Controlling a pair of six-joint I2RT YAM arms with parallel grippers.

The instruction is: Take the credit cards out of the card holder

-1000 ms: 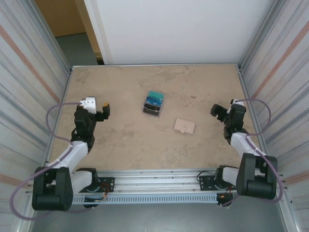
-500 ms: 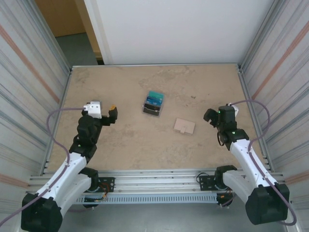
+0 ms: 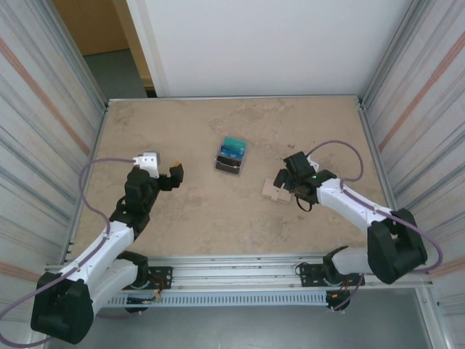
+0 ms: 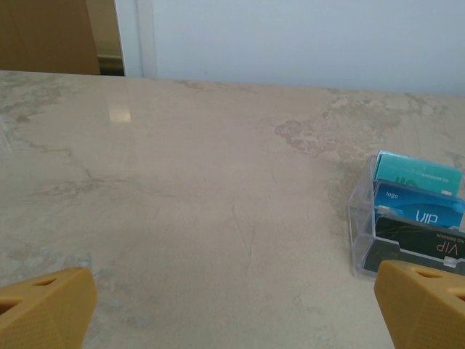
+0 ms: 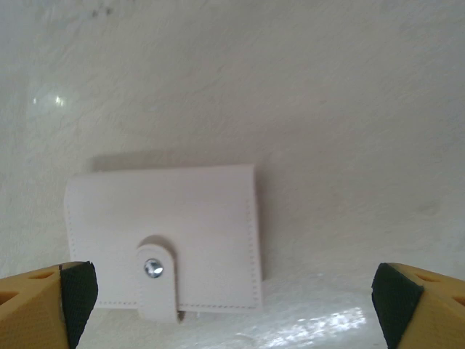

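Your right gripper [image 3: 280,182] has swung in above the flat tan rectangular card holder [image 3: 279,191], jaws spread wide and empty. Its wrist view shows the holder's snap tab [image 5: 156,280] fastened. The left wrist view shows teal, blue and dark plastic credit cards [image 4: 415,216] in a clear stand left of the holder. Your left gripper [image 3: 172,176] is also wide open and empty.

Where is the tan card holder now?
In the top view, the card holder lies right of centre, beneath the open right gripper, right of the credit cards.

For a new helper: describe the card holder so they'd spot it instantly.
On the beige table, look right of centre, under the right end effector. The flat tan wallet has a snap tab, unlike the clear stand of coloured cards.
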